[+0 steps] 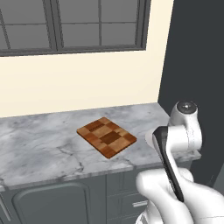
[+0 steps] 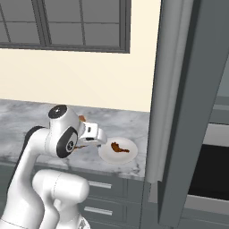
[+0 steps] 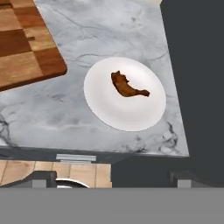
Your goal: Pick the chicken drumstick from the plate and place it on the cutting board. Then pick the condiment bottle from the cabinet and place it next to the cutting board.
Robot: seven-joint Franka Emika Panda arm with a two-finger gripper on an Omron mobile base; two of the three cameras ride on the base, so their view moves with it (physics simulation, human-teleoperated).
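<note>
Resting on plate [image 3: 131, 113]: chicken drumstick [image 3: 127, 86]; cutting board [image 3: 24, 46] bare.

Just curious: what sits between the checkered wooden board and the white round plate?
Nothing; in the hand view, bare marble counter separates checkered wooden board from white round plate.

The grey marble counter [image 3: 109, 30] carries 2 things: the checkered cutting board [image 3: 24, 46] and, apart from it, the white plate [image 3: 127, 111].

No readable text, no labels, no brands, no numbers, no signs
</note>
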